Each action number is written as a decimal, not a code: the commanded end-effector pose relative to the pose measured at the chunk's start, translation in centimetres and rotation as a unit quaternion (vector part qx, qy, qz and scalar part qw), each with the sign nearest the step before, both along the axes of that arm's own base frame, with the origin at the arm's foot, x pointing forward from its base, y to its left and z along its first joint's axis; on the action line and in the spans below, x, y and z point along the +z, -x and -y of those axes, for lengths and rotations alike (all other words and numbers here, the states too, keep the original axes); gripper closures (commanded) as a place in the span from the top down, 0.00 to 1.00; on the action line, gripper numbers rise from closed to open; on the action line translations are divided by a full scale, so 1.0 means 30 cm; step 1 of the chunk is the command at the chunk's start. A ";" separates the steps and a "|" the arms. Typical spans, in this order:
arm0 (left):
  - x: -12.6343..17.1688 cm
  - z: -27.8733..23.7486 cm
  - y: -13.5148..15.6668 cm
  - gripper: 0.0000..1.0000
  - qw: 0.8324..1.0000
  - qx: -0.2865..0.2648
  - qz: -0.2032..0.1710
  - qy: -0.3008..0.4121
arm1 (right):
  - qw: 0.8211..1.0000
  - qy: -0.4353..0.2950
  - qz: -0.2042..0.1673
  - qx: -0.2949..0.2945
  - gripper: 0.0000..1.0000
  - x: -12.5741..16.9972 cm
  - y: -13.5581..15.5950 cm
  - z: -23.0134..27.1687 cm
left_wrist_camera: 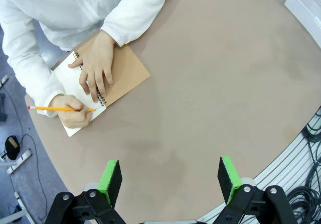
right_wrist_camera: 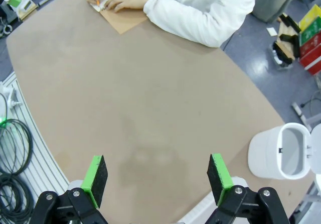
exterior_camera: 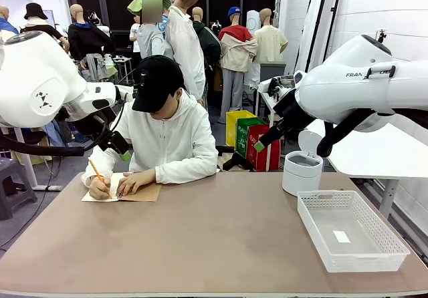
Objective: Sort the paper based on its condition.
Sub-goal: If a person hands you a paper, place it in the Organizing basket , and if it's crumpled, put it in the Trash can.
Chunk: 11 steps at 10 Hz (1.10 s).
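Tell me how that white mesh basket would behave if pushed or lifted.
Probably light: the basket is thin perforated plastic holding just a small white slip. Its low flat base suggests sliding on the table, not tipping. Walls look rigid enough to keep shape.

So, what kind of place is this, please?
Probably a robotics lab or test workshop: the white left arm and right arm stand over a brown table where a person writes in a notebook, and loose cables lie beside it.
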<state>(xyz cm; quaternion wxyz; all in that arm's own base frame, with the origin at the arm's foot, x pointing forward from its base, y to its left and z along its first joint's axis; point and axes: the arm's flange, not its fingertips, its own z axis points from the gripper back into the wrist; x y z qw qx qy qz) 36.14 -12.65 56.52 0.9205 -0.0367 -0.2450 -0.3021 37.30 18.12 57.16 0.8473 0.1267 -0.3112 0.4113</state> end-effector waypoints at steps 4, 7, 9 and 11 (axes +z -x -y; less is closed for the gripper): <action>0.006 -0.002 0.003 1.00 1.000 0.000 0.002 0.002 | 1.000 -0.001 -0.003 0.001 1.00 0.001 0.000 0.001; 0.006 -0.002 0.003 1.00 1.000 0.000 0.002 0.002 | 1.000 -0.001 -0.003 0.001 1.00 0.001 0.000 0.001; 0.006 -0.002 0.003 1.00 1.000 0.000 0.002 0.002 | 1.000 -0.001 -0.003 0.001 1.00 0.001 0.000 0.001; 0.006 -0.002 0.003 1.00 1.000 0.000 0.002 0.002 | 1.000 -0.001 -0.003 0.001 1.00 0.001 0.000 0.001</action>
